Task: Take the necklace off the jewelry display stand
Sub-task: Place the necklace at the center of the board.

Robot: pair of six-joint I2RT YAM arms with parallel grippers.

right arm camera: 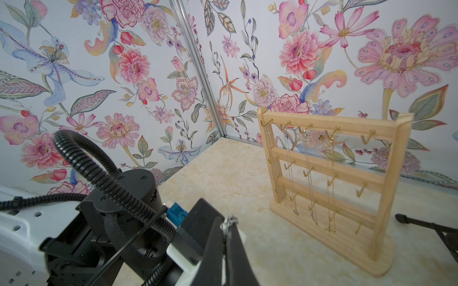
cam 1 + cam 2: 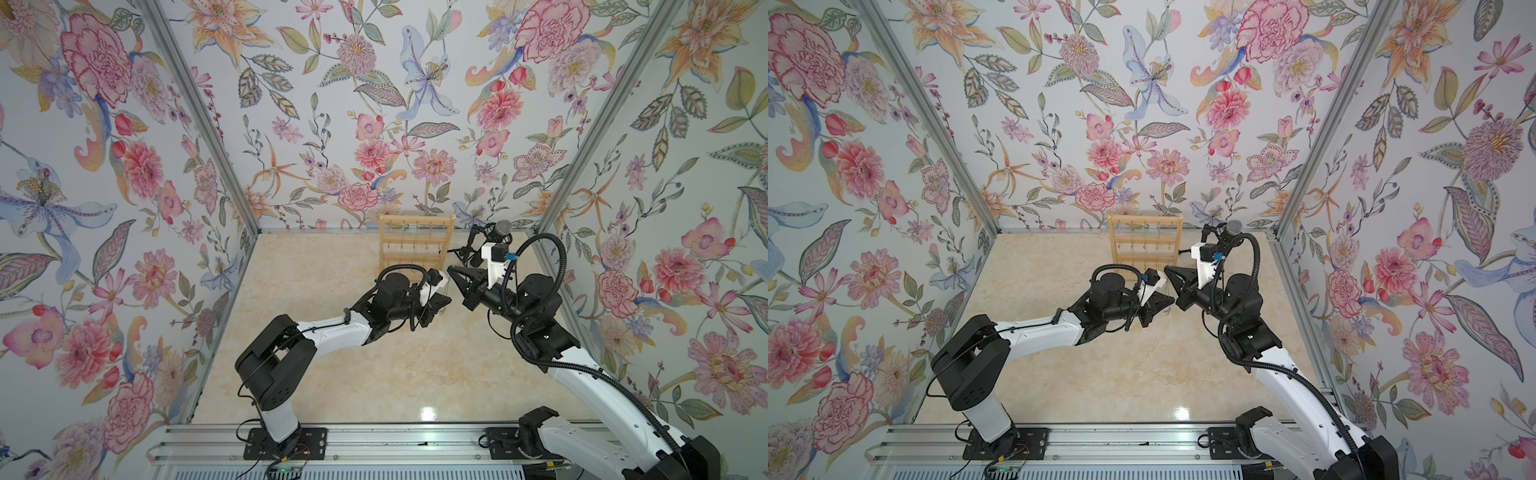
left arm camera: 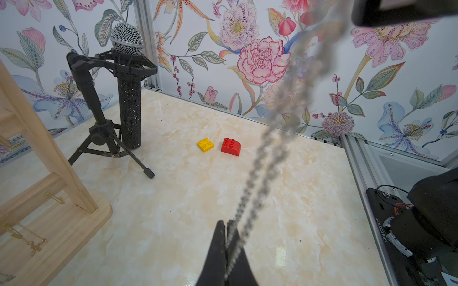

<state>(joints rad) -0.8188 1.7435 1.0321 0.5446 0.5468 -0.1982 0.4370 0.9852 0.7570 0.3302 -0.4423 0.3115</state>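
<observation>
My left gripper [image 3: 226, 224] and right gripper [image 1: 226, 222] both pinch the thin silver chain necklace [image 3: 270, 138] in front of the light-wood jewelry display stand [image 1: 352, 126]; limp, light, slippery, so I'd hold mid-chain.

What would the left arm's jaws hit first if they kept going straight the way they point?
Probably the bare tabletop, somewhere short of the red block. The jaws, shut on the necklace, seem to angle down and nothing stands between, though depth is unclear.

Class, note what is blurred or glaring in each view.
Left wrist view: the necklace is out of focus; the red brick is sharp. In both top views: a glare patch on the tabletop. Right wrist view: the jewelry display stand is sharp.
</observation>
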